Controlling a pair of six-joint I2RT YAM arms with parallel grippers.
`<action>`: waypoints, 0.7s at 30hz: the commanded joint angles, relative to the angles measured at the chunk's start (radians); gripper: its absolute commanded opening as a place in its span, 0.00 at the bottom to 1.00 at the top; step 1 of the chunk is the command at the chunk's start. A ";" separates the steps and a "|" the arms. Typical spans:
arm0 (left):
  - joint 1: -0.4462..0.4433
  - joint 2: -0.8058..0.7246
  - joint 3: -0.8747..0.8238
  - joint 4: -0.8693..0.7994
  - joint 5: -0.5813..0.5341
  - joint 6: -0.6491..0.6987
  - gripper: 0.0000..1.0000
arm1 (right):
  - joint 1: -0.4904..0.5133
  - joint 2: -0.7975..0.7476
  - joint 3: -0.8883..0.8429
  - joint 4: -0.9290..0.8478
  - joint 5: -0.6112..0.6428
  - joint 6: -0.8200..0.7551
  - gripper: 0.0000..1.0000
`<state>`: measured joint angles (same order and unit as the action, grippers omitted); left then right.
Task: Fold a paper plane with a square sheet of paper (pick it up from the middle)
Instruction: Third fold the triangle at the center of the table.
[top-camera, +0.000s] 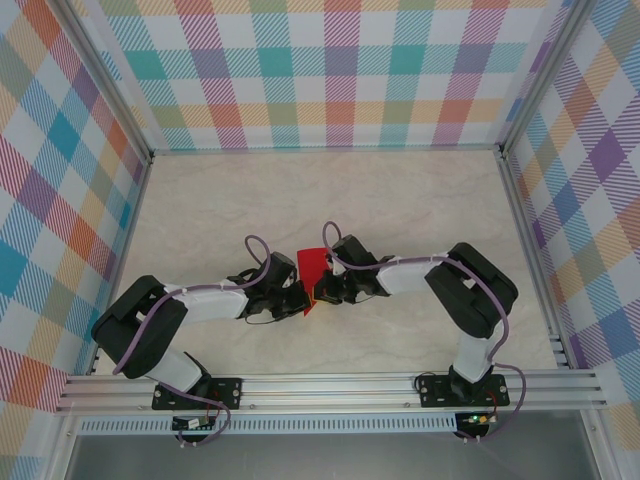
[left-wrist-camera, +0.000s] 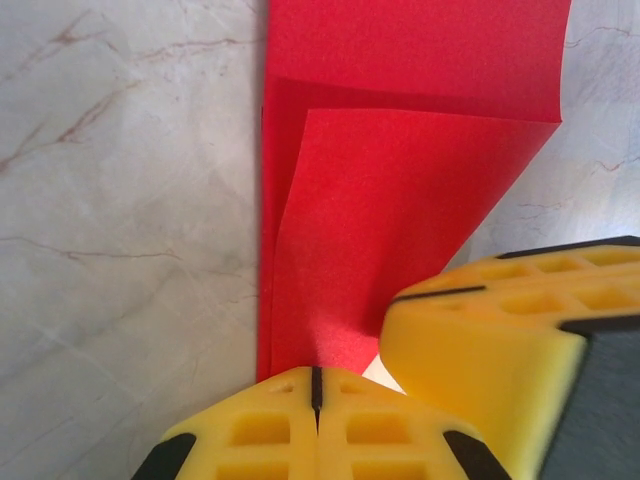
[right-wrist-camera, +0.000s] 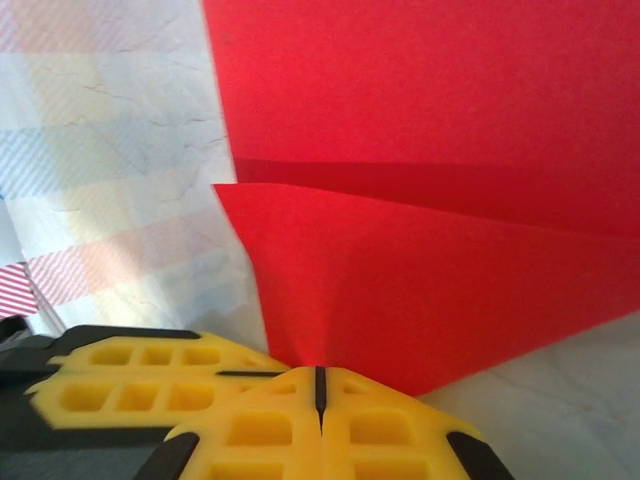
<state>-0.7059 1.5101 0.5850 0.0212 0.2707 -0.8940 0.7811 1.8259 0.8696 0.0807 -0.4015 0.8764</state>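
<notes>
Top external: L fingers (left-wrist-camera: 262, 432), R fingers (right-wrist-camera: 385, 432) pinch red paper (top-camera: 312, 264) betw. them, mostly flat on the table.

- The left arm (top-camera: 200, 300) and right arm (top-camera: 420, 275) are bent inward, with the wrists met mid-scene.
- The left gripper (left-wrist-camera: 316, 388) and right gripper (right-wrist-camera: 319, 388) are pinched tight on the red paper (left-wrist-camera: 400, 200), side by side.

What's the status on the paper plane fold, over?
Left gripper shut on the red sheet. Right gripper shut on it too, close beside the left. Sheet partly folded, a flap curling over. Grippers crowd each other at that edge.
</notes>
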 joint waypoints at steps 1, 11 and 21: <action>-0.008 0.015 -0.019 -0.134 -0.060 -0.003 0.00 | 0.005 0.031 0.043 -0.068 0.020 -0.040 0.02; -0.008 0.007 -0.038 -0.189 -0.069 0.004 0.00 | -0.076 0.062 0.065 -0.122 0.069 -0.078 0.01; -0.009 0.007 -0.056 -0.207 -0.076 0.000 0.00 | -0.202 0.062 0.047 -0.122 0.079 -0.111 0.01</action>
<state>-0.7074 1.5059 0.5850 0.0048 0.2626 -0.8944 0.6357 1.8626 0.9253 0.0055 -0.4282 0.8028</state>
